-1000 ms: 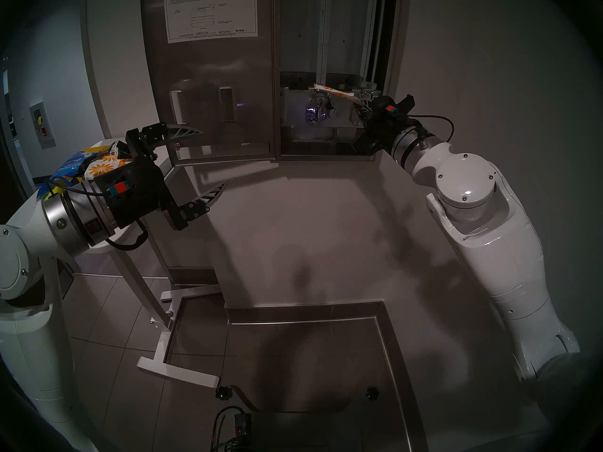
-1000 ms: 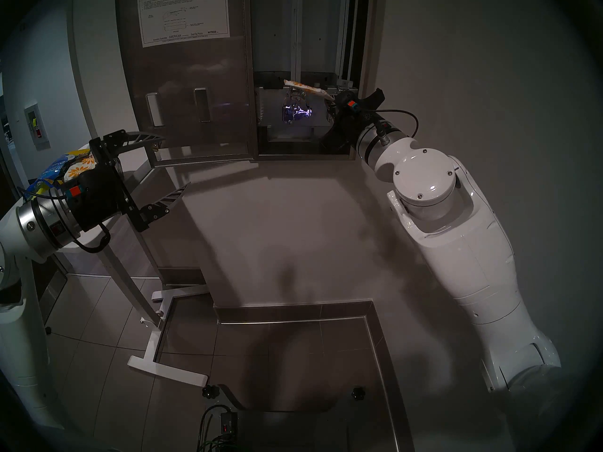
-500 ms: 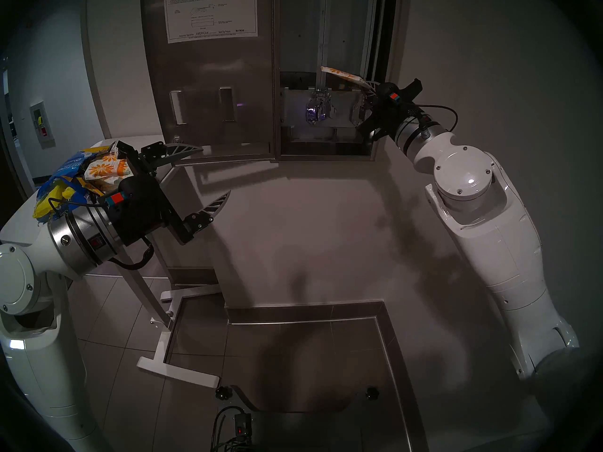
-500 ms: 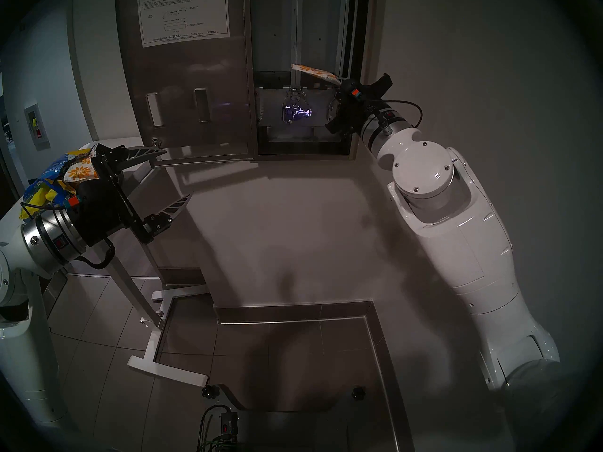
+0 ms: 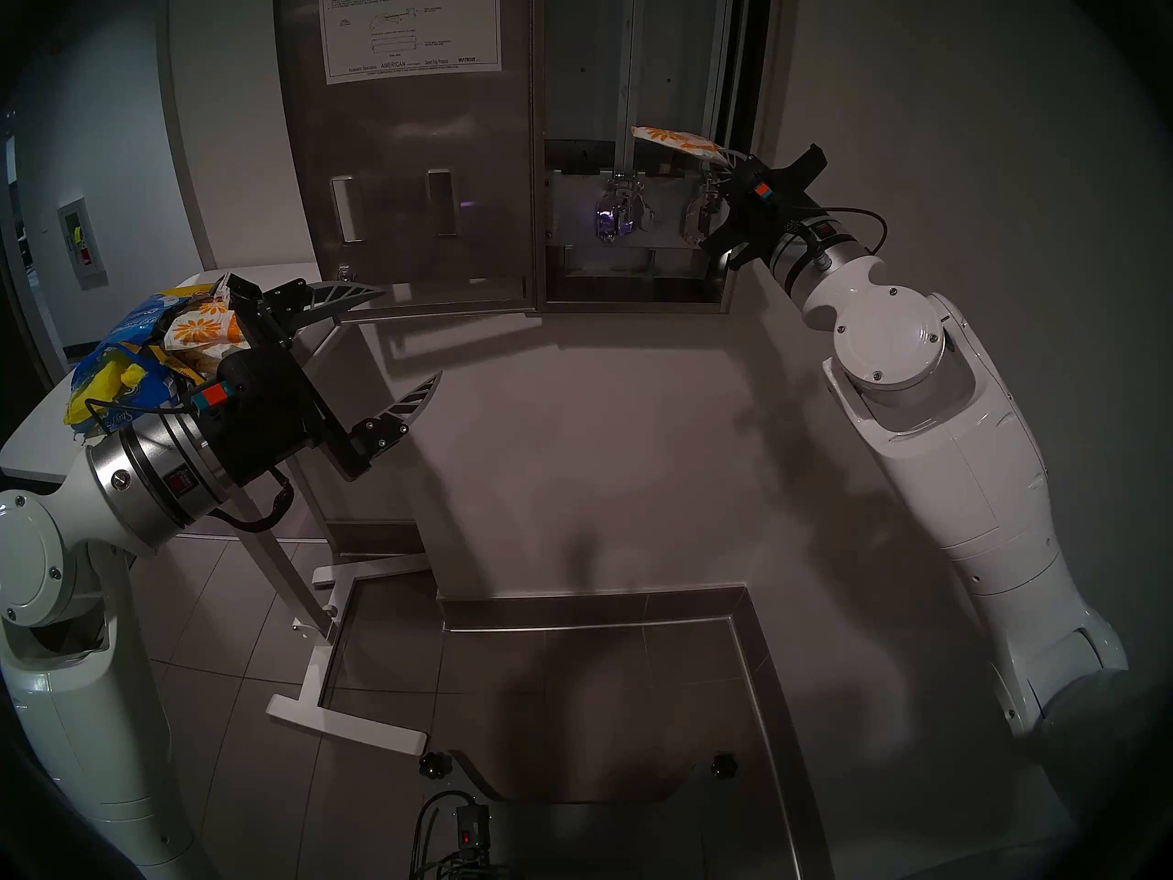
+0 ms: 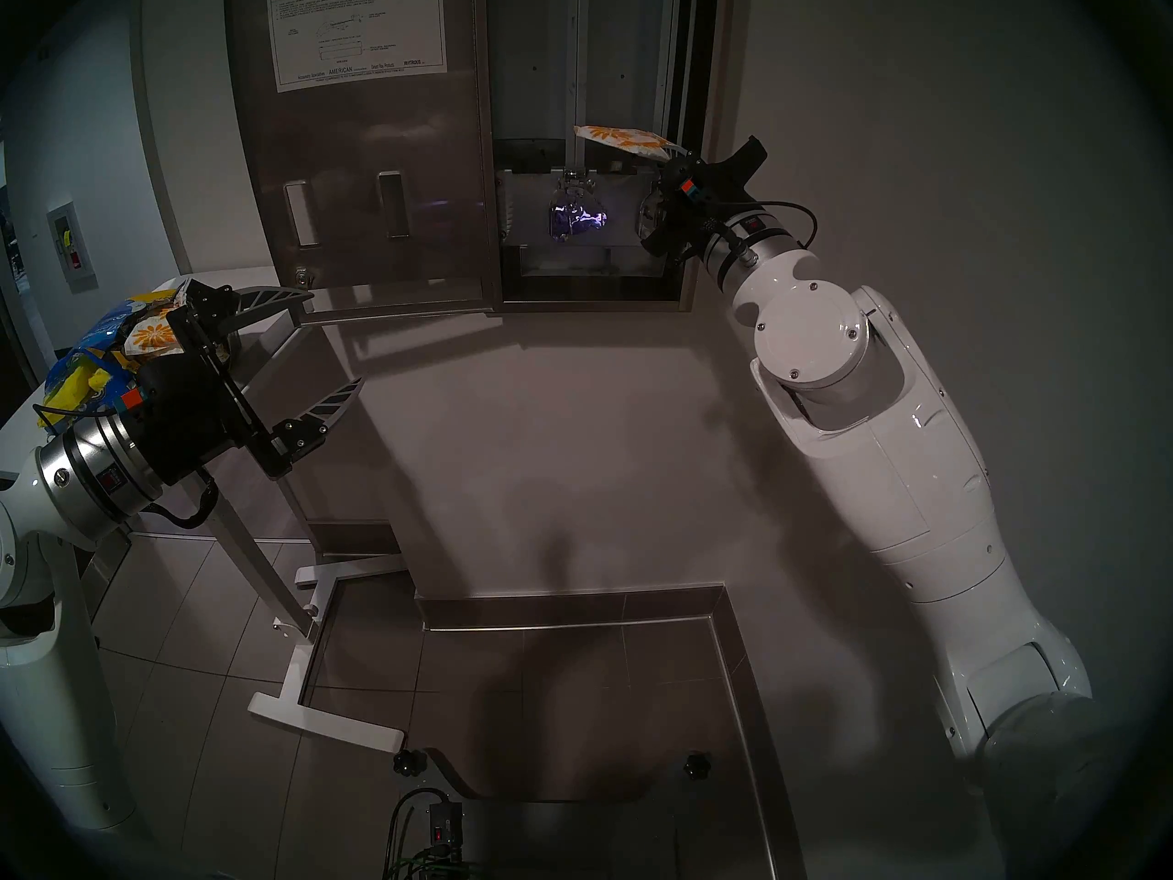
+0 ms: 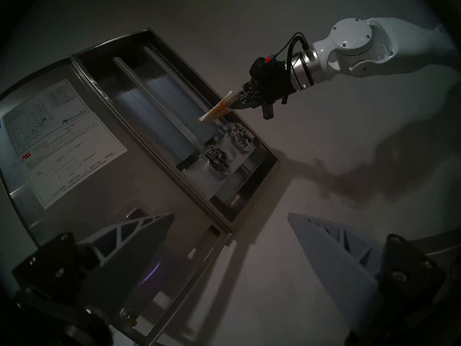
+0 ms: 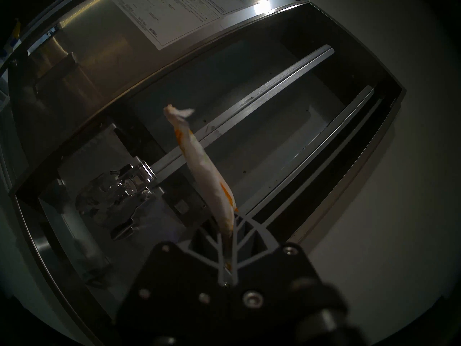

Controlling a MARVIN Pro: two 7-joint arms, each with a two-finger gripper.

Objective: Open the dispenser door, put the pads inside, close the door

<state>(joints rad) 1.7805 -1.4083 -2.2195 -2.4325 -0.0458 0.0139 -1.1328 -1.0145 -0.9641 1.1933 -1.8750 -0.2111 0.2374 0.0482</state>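
The steel dispenser hangs on the wall with its door swung open to the left, white instruction sheet on its back. My right gripper is shut on one end of a white pad with orange flowers, holding it in front of the right chute above the chrome levers. The same pad sticks out from the closed fingers in the right wrist view. My left gripper hangs open and empty below the door's bottom edge. More flower-print pads lie on the side table.
A torn blue-and-yellow plastic bag lies with the pads on a white side table at the left, behind my left wrist. The table's white legs stand on the tiled floor. A steel-edged floor frame runs below the wall.
My right gripper has lifted the pad up and to the right, in front of the right chute. My left arm has dropped and drawn back a little, still open.
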